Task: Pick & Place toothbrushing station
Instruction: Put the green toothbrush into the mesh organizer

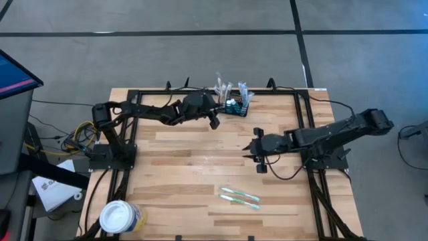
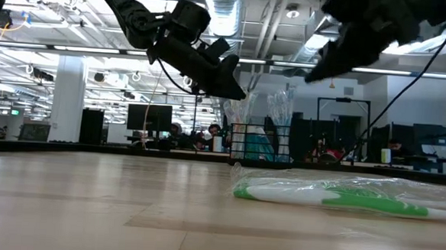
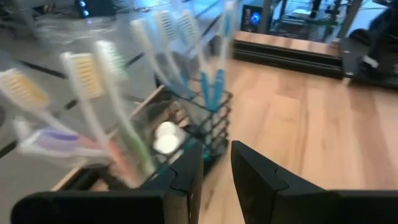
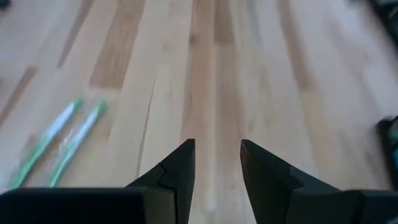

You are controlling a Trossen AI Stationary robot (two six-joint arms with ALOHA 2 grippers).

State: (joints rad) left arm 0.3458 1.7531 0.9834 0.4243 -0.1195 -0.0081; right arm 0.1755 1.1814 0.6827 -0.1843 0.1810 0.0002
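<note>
- Wooden plank table point(image 1: 194, 171) on grey floor; open office with desks and monitors behind it in the low view.
- Toothbrushing station point(image 1: 237, 104), a small black wire-mesh caddy, stands upright at the table's far edge, roughly 12 o'clock from table centre in the high view. Several toothbrushes point(image 1: 223, 87) stand upright in it, heads up; a small white object lies in one compartment in the left wrist view, identity unclear.
- Left gripper point(image 1: 214, 120) hangs above the table just beside the caddy, at about 8 o'clock from it in the high view. Fingers point(image 3: 186, 177) stand slightly apart with nothing between them, not touching the mesh. Caddy fills the left wrist view right ahead of the fingertips.
- Low view: left gripper point(image 2: 229, 83) is raised and tilted down toward the caddy point(image 2: 260, 146), clear of the tabletop.
- Right gripper point(image 1: 258, 148) is at about 3 o'clock from table centre, well apart from the caddy, at about 5 o'clock from it. Fingers point(image 4: 180, 171) parted, empty, bare wood beneath.
- Two green-and-white toothbrushes point(image 1: 239, 196) in clear wrap lie flat side by side near the front edge, about 5 o'clock from centre.
- Round white tub point(image 1: 120, 217) sits at the near-left corner, about 8 o'clock.
</note>
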